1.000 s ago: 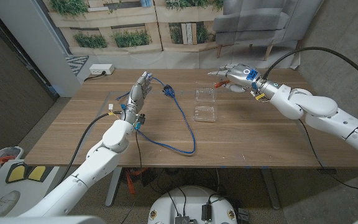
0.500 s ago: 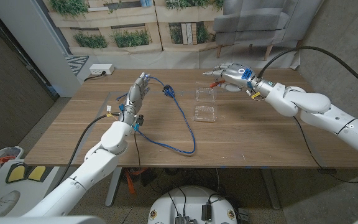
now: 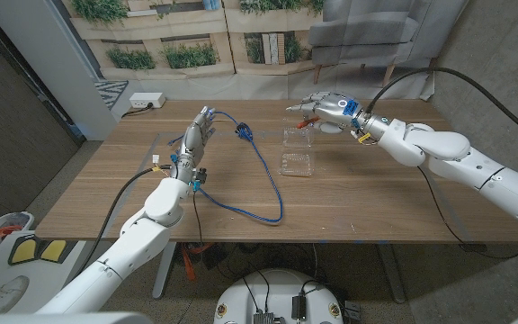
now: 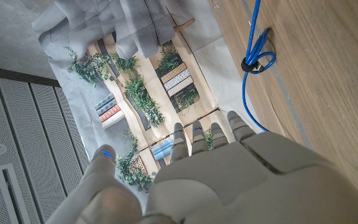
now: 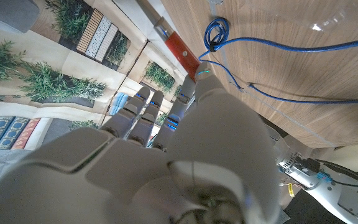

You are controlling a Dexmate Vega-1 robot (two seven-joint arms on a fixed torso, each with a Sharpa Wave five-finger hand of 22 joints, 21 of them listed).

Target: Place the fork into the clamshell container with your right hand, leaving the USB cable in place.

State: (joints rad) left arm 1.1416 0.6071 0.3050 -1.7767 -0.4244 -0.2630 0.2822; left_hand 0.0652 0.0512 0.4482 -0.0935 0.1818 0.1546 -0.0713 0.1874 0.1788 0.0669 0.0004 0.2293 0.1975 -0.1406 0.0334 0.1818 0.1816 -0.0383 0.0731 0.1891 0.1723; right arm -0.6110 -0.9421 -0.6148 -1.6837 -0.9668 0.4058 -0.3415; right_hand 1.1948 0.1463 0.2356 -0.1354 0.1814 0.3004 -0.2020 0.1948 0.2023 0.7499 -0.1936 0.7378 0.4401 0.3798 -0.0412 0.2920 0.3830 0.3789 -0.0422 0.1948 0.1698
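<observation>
Overhead, right hand (image 3: 328,110) pinches the red-handled fork (image 3: 307,121) above the open clamshell container (image 3: 297,149); left hand (image 3: 200,131) spread at nine o'clock.

No readable text, labels, brands or nos. anywhere. Backdrop print behind table shows book spines, too small/blurred to read.
</observation>
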